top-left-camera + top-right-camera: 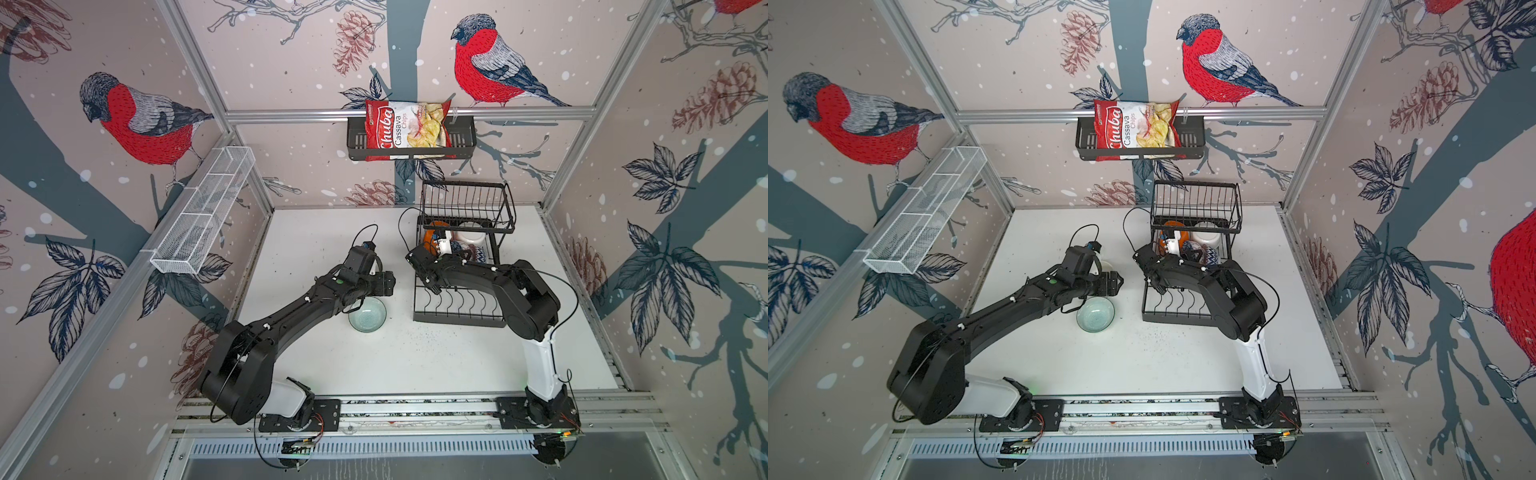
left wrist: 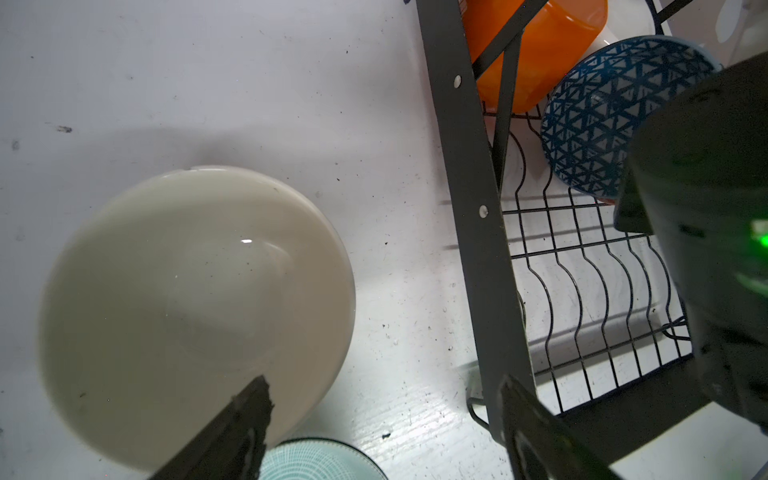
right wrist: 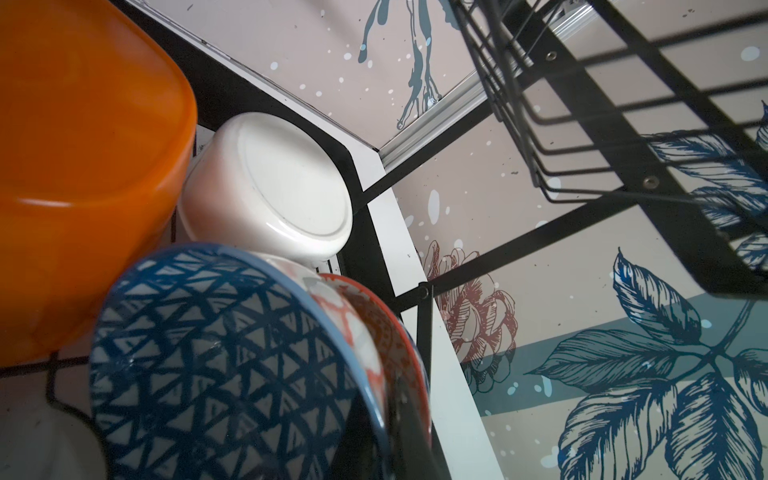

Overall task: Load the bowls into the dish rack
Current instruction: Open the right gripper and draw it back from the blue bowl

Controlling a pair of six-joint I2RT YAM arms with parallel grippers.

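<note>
The left fingers (image 2: 237,432) hang released, one tip over the cream bowl (image 2: 195,311) on the bench (image 1: 332,365), the teal bowl (image 1: 367,315) just back of them. They should straddle the cream rim, one finger inside, and pinch firmly. The right fingers (image 1: 433,286) are clenched on the rim of the blue patterned bowl in the dish rack (image 2: 473,166).

Six bowls (image 1: 367,316), one dish rack (image 1: 457,319), one chip bag (image 1: 405,126), one basket (image 1: 465,137), one tray (image 1: 199,220)

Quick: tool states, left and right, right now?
Left tool: open, holding nothing, near the cream bowl.
Right tool: closed, apparently pinching the rim of the blue patterned bowl.
</note>
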